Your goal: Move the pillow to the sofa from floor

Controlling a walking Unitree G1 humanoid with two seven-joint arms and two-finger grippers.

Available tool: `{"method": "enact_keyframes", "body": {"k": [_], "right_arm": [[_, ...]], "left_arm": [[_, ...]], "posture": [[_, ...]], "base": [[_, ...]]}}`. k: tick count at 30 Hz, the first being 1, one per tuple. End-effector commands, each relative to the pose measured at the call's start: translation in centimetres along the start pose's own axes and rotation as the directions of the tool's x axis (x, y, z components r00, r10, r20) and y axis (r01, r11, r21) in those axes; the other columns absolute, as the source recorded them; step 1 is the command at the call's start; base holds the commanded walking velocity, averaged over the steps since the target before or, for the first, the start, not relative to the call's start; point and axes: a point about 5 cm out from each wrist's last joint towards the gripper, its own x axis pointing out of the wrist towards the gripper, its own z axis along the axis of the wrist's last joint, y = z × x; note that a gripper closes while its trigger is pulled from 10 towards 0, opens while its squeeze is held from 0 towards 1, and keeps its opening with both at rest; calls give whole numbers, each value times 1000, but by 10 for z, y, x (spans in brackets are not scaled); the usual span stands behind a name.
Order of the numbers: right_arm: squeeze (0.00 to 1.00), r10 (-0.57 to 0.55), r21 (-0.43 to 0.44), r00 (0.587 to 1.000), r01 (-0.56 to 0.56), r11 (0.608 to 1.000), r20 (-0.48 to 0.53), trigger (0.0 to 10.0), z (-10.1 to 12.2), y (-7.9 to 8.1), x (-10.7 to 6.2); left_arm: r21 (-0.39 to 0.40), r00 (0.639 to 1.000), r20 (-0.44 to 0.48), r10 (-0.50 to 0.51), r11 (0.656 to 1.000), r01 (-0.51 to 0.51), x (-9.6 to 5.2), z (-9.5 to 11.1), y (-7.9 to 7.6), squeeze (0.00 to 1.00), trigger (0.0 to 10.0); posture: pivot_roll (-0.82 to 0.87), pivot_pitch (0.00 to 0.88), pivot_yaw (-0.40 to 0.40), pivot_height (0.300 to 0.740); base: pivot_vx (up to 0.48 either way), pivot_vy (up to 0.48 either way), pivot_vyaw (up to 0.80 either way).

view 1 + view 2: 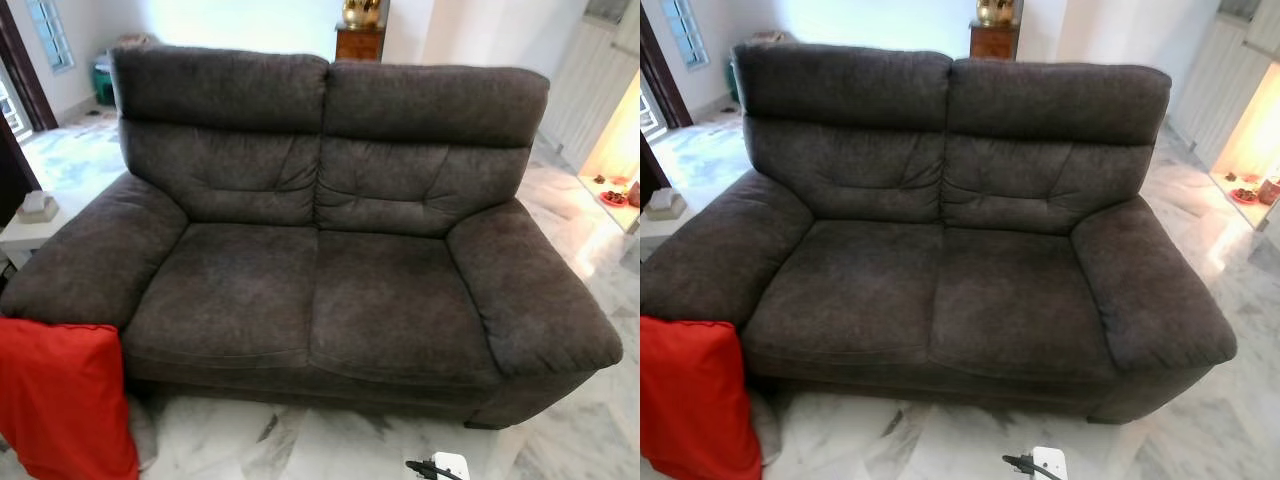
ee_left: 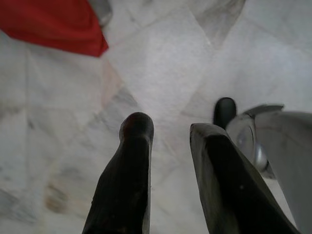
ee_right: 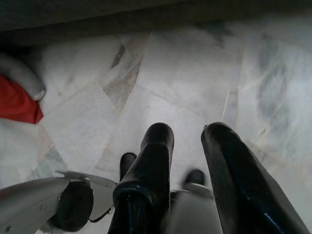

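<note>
Hanging idle over marble floor (image 2: 58, 146): left gripper (image 2: 168, 126) and right gripper (image 3: 187, 131), jaws slightly parted, empty. Red pillow (image 1: 60, 400) leaning against sofa (image 1: 320, 300) arm; likely to slump if nudged.

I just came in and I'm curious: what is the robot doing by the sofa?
Nothing is being handled yet. The robot stands facing the dark grey sofa. The red pillow is down on the marble floor, propped against the sofa's front corner on the robot's left. The left gripper and right gripper hang over the floor, fingers apart and holding nothing. The pillow isn't on the sofa yet.
</note>
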Motion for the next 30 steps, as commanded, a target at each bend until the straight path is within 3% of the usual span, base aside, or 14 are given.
{"method": "enact_keyframes", "body": {"k": [1, 19, 23, 30], "right_arm": [[0, -19, 9, 1000, 19, 1000, -7, 10000, -4, -1, -1], [0, -12, -9, 1000, 12, 1000, -5, 10000, -5, -1, -1], [0, -9, -47, 1000, 8, 999, -8, 10000, -5, -8, -3], [0, -17, 7, 1000, 17, 1000, -4, 10000, -8, -21, -7]], "left_arm": [[-2, 1000, -18, -11, 1000, 11, 0, -5, -5, 0, 10000], [3, 1000, -22, -15, 1000, 16, -1, -6, -5, 0, 10000], [7, 1000, -25, -16, 1000, 16, -1, -6, -5, 0, 10000], [14, 999, -26, -18, 1000, 18, -1, -7, -5, 0, 10000]], "posture": [[93, 0, 1, 740], [86, 0, 13, 740], [88, 0, 14, 740], [86, 0, 17, 740]], "base": [[0, 472, 0], [0, 472, 0], [0, 472, 400], [0, 472, 392]]}}
